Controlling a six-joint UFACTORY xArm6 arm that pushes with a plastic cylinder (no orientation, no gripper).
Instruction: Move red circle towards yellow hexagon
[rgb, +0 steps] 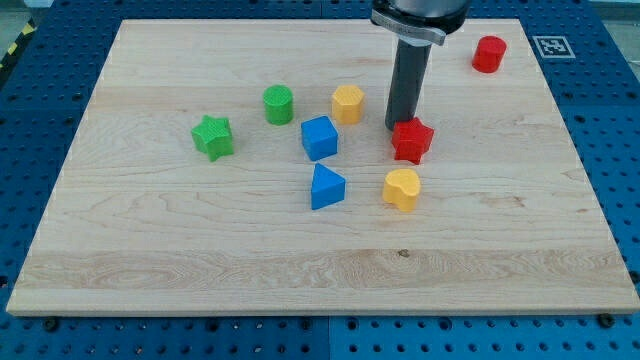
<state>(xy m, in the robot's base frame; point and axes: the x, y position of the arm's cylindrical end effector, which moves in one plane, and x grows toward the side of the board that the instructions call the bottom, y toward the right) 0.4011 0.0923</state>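
Observation:
The red circle (489, 53) is a short red cylinder near the view's top right corner of the wooden board (150, 250). The yellow hexagon (347, 103) sits near the board's middle, toward the top. My tip (396, 127) rests on the board between them, just right of the yellow hexagon and touching or nearly touching the upper left of a red star (412, 140). The red circle is far to the upper right of my tip.
A green cylinder (278, 104) and a green star (213, 137) lie left of the hexagon. A blue cube (319, 138) and a blue triangle (326, 187) sit below it. A yellow heart-like block (401, 188) lies under the red star.

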